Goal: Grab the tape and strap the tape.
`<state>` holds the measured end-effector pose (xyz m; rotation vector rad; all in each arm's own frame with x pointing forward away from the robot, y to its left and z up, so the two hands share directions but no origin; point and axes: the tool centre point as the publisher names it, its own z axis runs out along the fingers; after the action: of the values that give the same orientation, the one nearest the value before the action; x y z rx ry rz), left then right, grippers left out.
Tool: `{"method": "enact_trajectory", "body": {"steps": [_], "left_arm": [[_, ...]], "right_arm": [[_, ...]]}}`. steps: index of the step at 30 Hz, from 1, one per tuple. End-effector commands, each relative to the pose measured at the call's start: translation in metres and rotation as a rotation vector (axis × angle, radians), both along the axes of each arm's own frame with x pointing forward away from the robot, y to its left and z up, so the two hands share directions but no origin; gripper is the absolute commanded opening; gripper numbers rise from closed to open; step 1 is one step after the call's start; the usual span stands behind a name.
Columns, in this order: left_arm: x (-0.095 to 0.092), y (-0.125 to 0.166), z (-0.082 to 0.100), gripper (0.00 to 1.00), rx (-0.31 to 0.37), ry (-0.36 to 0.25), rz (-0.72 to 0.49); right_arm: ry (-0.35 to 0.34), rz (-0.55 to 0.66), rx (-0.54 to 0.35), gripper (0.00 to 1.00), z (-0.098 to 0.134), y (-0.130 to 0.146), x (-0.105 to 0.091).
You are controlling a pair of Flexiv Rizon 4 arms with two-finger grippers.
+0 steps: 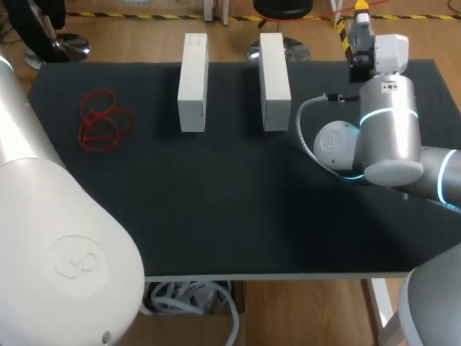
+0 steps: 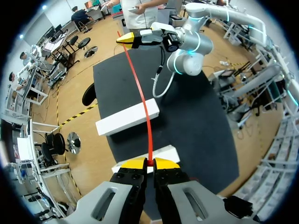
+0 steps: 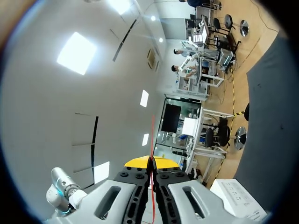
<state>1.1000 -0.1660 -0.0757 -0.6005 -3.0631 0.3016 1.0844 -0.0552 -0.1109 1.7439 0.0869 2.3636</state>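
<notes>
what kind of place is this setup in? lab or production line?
Looks like a robotics lab test bench, not a line: a black-topped table with two white blocks as props, and a red tape stretched between left hand and right hand.

This is a robotics lab. A pale left arm and right arm stand at a black-topped table. It carries two plain white blocks laid out like test props.

White left arm, silver cyan-ringed right arm with grey cable, black yellow-tipped left tool.
</notes>
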Motion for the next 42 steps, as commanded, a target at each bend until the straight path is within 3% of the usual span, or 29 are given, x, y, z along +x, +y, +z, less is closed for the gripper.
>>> {"method": "enact_trajectory", "body": {"steps": [1,5,8,14,21,25,30,42], "left_arm": [[0.000,-0.006,0.008,0.00,0.204,0.052,-0.010],[-0.001,-0.009,0.013,0.00,0.302,0.060,-0.015],[-0.003,-0.010,0.020,0.00,0.360,0.030,0.033],[-0.002,-0.014,0.025,0.00,0.356,0.000,0.056],[-0.003,-0.021,0.019,0.00,0.329,0.026,0.035],[-0.004,-0.018,0.007,0.00,0.339,0.050,0.102],[-0.007,-0.006,-0.002,0.00,0.333,-0.001,0.243],[-0.008,0.002,-0.006,0.00,0.326,0.003,0.297]], "right_arm": [[0.000,-0.008,0.008,0.00,0.000,0.003,0.000],[0.001,-0.010,0.012,0.00,-0.001,0.002,-0.001],[0.003,-0.013,0.013,0.00,-0.002,0.000,-0.001],[0.002,-0.016,0.009,0.00,-0.001,0.000,-0.001],[-0.005,-0.011,-0.015,0.00,-0.002,0.001,-0.002],[-0.015,-0.015,-0.040,0.00,-0.002,0.001,-0.001],[-0.012,-0.012,-0.056,0.00,-0.002,0.002,0.000],[-0.022,-0.003,-0.100,0.00,-0.003,0.006,0.001]]}}
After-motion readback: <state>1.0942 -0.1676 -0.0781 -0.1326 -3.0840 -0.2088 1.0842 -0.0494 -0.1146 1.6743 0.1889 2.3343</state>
